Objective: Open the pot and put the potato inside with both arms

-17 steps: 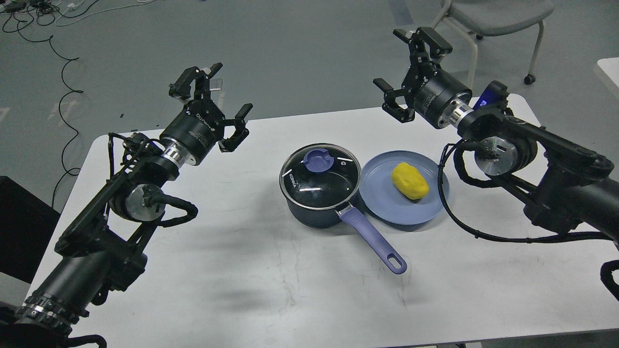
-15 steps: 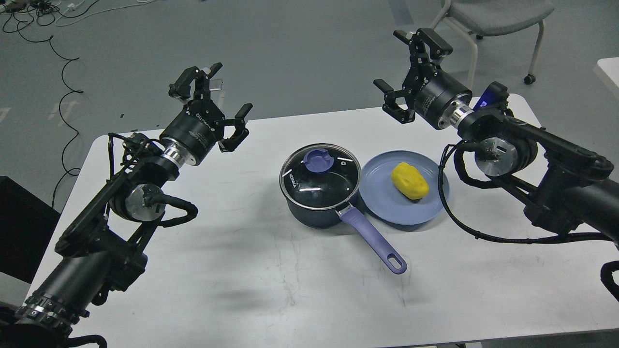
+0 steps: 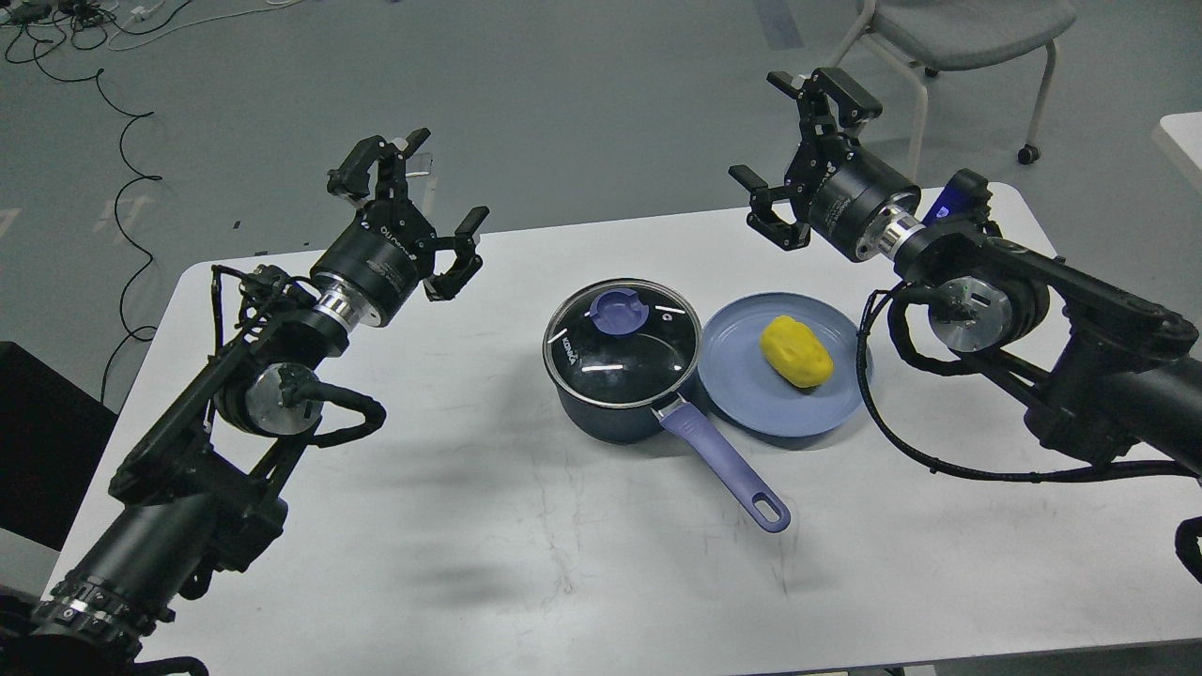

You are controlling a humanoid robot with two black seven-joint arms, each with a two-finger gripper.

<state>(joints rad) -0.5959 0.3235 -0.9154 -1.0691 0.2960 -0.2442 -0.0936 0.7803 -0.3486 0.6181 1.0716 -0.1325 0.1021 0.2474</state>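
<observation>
A white table [image 3: 526, 563] with rounded corners and a faintly scuffed top filled most of the view, soft shadows lying on it under even overhead light. Beyond it stretched a grey-green floor [image 3: 582, 103]. Black cables [image 3: 122, 169] trailed across the floor at the far left. At the upper right stood a grey chair [image 3: 977, 19] with pale legs on castors. A corner of another white surface [image 3: 1185, 141] showed at the right edge, and a dark object [image 3: 38, 441] sat low at the left edge.
</observation>
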